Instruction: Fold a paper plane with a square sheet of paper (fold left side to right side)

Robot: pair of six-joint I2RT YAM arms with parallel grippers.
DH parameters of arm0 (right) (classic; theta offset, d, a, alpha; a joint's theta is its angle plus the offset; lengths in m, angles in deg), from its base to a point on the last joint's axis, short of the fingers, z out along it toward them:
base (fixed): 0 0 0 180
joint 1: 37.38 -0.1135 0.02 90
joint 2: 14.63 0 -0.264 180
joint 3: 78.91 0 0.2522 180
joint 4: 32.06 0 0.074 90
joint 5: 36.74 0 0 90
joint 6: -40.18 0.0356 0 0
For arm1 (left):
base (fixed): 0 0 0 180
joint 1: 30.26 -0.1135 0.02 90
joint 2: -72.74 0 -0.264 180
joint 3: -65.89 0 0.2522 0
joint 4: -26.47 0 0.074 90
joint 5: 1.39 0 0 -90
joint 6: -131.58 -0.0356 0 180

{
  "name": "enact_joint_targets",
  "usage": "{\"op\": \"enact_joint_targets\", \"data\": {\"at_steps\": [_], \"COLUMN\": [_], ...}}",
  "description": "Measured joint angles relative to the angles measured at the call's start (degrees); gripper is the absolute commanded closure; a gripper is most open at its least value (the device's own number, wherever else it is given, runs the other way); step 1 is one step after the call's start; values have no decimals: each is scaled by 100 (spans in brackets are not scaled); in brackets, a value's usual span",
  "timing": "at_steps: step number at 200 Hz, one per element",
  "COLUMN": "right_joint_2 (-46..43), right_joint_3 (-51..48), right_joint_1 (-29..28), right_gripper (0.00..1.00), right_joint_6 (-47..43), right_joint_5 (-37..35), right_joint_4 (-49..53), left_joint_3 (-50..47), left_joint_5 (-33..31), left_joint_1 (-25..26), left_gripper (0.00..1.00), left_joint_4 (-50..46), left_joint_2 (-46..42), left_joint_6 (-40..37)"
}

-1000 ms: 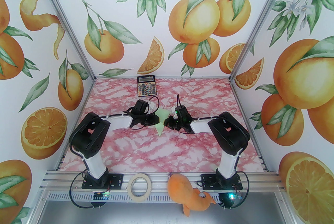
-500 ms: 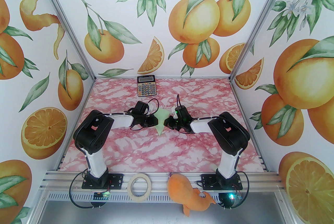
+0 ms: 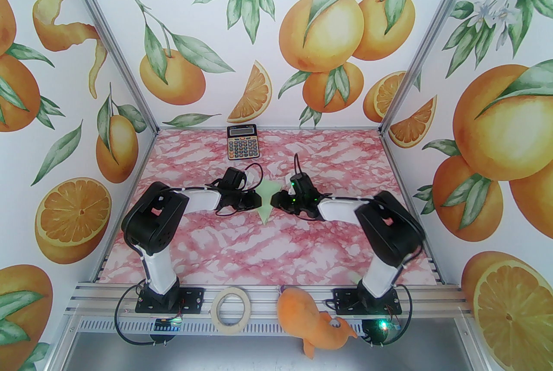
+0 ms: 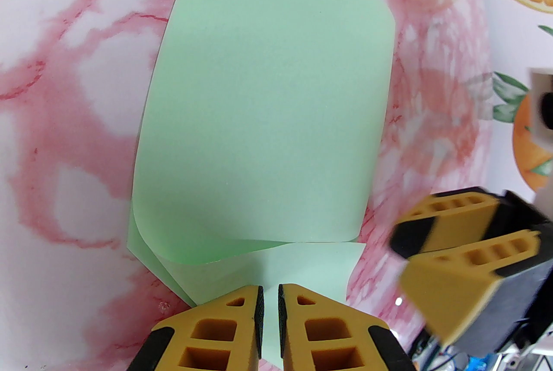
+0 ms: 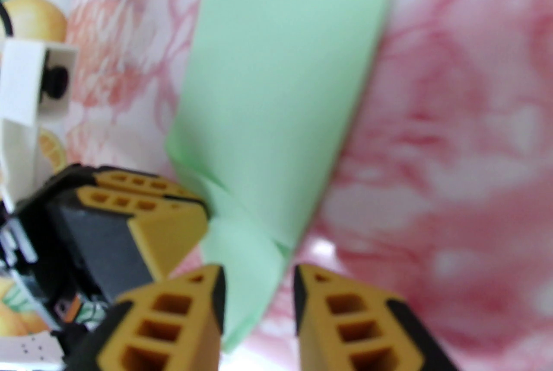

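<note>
ok so the square sheet of paper (image 4: 263, 101) sits in the middle of the table (image 3: 242, 244), doubled over on itself, right between the two grippers. the top flap bows up instead of lying flat, so my guess is the job right now is getting that fold pressed down properly. left gripper (image 4: 270, 291) hangs over the near end of the paper with its jaws almost together, just a thin slit, and honestly I can't tell if it nips the edge or only leans on it. right gripper (image 5: 258, 274) has its jaws moderately apart with a corner of the paper lying in the gap, gripping nothing as far as I can see. if it were me: keep the left end pinned so the layers don't slide, check the edges line up, then bring the right one down on the puffy bit and stroke along the crease, gently, thin paper probably wrinkles fast. headcount: one sheet, two grippers, one calculator (image 3: 242, 142) at the far edge, one roll of tape (image 3: 232, 310) and one orange plush toy (image 3: 313, 324) at the near edge
</note>
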Motion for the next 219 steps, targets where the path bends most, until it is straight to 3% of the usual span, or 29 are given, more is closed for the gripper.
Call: {"op": "enact_joint_targets", "data": {"at_steps": [19,36,112,219], "right_joint_2": [-262,-308,387,785], "right_joint_3": [4,17,380,372], "right_joint_1": [-116,-310,-909,-966], "right_gripper": [91,100,100,100], "right_joint_6": [-35,13,452,656], "right_joint_5": [-96,-85,361,442], "right_joint_4": [173,208,125,-55], "left_joint_3": [-2,-7,-22,-28], "left_joint_5": [-4,-7,-35,-37], "left_joint_1": [0,4,26,35], "left_gripper": [84,84,84,84], "left_joint_4": [9,22,74,114], "left_joint_2": [0,0,0,7], "left_joint_6": [11,11,39,114]}}
